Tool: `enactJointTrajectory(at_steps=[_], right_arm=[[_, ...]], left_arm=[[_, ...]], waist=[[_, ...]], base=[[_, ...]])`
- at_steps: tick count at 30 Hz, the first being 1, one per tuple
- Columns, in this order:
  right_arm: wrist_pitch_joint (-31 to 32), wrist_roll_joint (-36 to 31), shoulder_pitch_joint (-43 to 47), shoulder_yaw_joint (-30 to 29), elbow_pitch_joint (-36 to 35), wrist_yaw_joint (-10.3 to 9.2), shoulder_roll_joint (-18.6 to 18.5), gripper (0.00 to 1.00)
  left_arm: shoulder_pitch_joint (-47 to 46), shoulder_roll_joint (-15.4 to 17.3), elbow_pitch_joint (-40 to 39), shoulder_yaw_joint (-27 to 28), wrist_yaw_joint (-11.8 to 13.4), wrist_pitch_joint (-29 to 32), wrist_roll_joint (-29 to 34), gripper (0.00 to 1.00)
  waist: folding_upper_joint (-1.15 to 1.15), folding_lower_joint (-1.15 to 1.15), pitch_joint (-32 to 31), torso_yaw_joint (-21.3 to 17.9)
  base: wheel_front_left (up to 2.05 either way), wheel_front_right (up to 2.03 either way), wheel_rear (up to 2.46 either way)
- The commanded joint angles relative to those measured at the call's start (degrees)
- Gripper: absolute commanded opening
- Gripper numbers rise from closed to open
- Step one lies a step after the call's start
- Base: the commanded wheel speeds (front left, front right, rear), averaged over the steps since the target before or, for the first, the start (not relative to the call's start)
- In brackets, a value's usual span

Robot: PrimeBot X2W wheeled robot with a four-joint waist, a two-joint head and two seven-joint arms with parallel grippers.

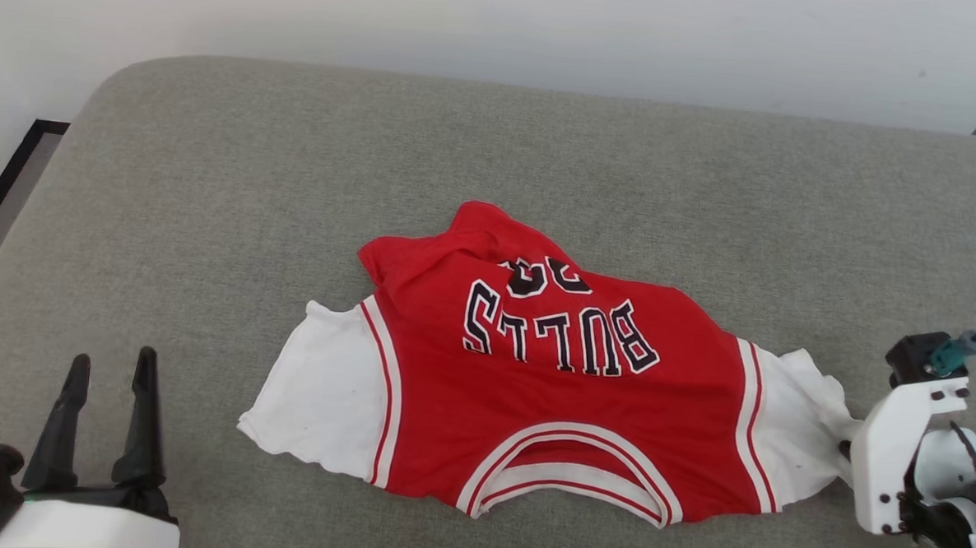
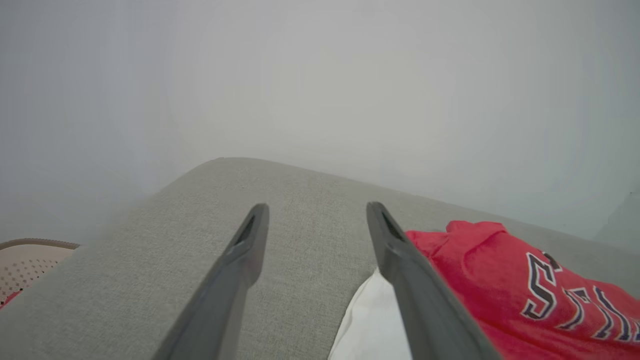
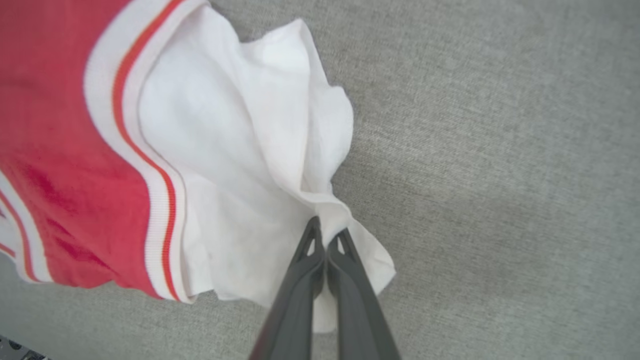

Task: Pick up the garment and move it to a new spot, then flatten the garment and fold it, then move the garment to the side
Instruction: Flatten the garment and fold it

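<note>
While the garment lies rumpled mid grey cushion, collar toward me, lettering upside down, my right gripper is clamped on its white sleeve at 3 o'clock; I see left gripper spread wide, empty, at 8 o'clock, well apart.

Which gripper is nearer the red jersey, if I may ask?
Right: the right gripper is shut on the jersey at its sleeve; the left gripper hangs open, apart from it.
</note>
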Motion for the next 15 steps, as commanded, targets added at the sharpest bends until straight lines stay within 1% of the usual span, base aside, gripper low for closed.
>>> enactJointTrajectory(at_steps=[1,2,5,7,12,15], right_arm=[[-0.64,-0.69,-0.71,0.03,0.61,-0.02,0.49,0.48],[-0.97,-0.94,-1.08,0.26,1.03,-0.02,1.15,1.0],[-1.41,-1.46,-1.94,0.48,1.36,-0.02,1.66,1.0],[-1.9,-1.24,-2.54,0.66,0.11,-0.02,1.92,1.0],[-3.85,-2.29,-2.5,-1.45,-4.94,-0.02,2.81,1.0],[-6.17,-3.04,-2.03,-3.63,-8.6,-0.02,4.25,1.0]], left_arm=[[-1.08,0.46,0.31,-0.38,-0.22,-0.11,-0.56,1.0],[-1.29,0.9,0.5,-0.9,-0.28,0.26,-0.72,1.0],[-1.86,2.25,1.09,-2.25,-0.33,1.92,-1.61,1.0],[-2.22,3.46,1.34,-3.16,-0.38,3.61,-2.43,1.0],[-2.78,6.34,1.63,-5.74,-0.44,9.95,-4.67,1.0],[-3.42,8.03,1.9,-6.66,-0.34,14.2,-6.35,1.0]], waist=[[0.0,0.0,0.16,-0.27],[0.0,0.0,0.2,-0.5],[0.0,0.0,0.36,-1.32],[0.0,0.0,0.44,-2.09],[0.0,0.0,0.81,-4.17],[0.0,0.0,1.19,-5.58]], base=[[0.0,0.0,0.0],[0.0,0.0,0.0],[0.0,0.0,0.0],[0.0,0.0,0.0],[0.0,0.0,0.0],[0.0,0.0,0.0]])
